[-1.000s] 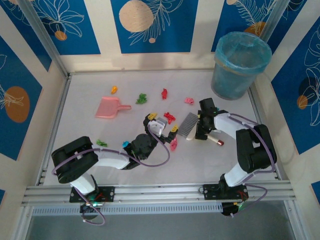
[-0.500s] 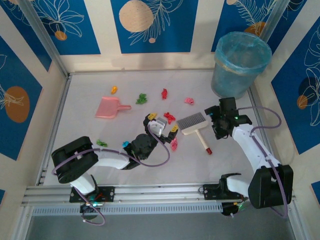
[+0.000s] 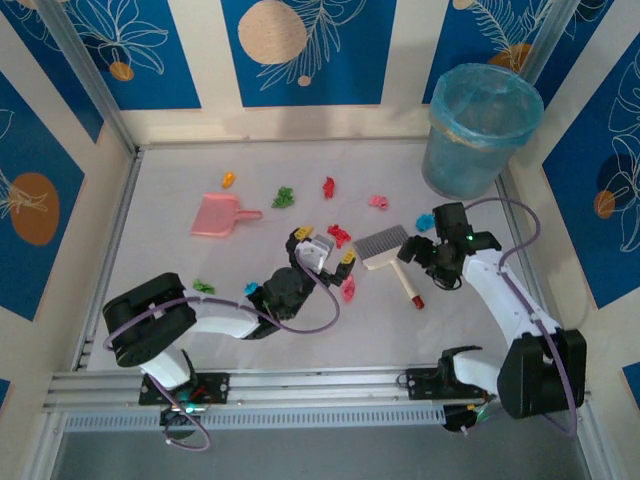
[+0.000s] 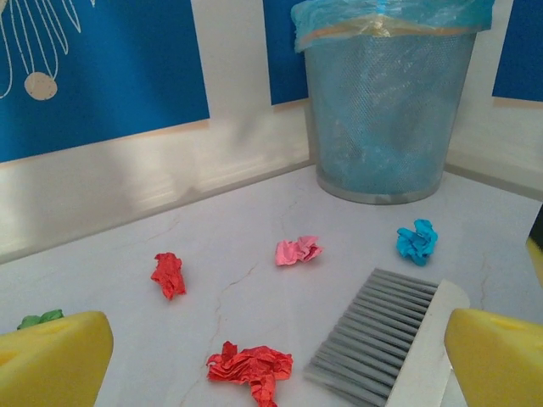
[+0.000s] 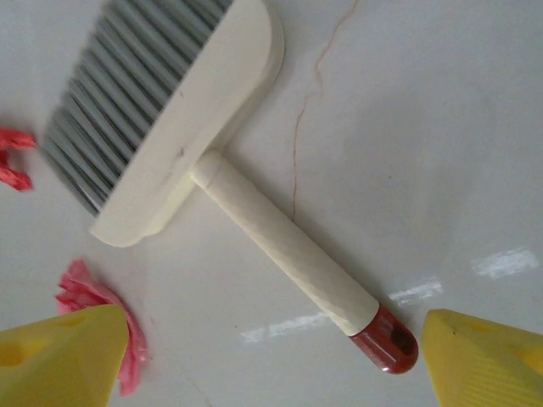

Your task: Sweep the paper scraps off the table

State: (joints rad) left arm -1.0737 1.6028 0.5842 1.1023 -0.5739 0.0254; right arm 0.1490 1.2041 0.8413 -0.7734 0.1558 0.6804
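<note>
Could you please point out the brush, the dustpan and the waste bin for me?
brush (image 5: 284,250): right wrist view, on its cream handle.
dustpan (image 3: 213,216): top external view, on its flat pink pan.
waste bin (image 4: 386,110): left wrist view, on its mesh wall.

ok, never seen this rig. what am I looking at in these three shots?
Two robot arms are bolted at the near edge of a white table. The overhead picture comes from a fixed camera above and behind them. The other two come from a camera on each wrist, where the yellow wedges are that arm's own fingertips. On the table lie small crumpled paper scraps, a pink dustpan and a cream brush; a blue-lined bin stands in the far right corner. Both hands are open and hold nothing: the left hand is held well above the scraps, the right hand hovers over the brush handle.
</note>
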